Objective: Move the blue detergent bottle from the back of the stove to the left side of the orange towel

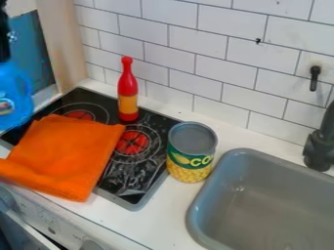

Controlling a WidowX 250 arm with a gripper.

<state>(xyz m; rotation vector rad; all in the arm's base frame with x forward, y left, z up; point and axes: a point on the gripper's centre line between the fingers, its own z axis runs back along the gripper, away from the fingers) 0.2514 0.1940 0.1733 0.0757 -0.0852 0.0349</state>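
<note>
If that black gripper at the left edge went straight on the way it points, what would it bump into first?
Probably the blue jug: the gripper points down, and the jug is right below it. Depth is unclear, so they may already touch.

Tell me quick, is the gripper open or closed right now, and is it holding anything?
Gripper: at the left edge, by the top of the blue jug; open, closed or holding it, I can't tell.

See an orange cloth [65, 154] lying on a black stovetop [116, 175] near an upright red bottle [128, 90]; find a can [190, 154] between that stovetop and a gray sink [191, 215]; note a black faucet [319, 149] and tiled wall [196, 53].
</note>
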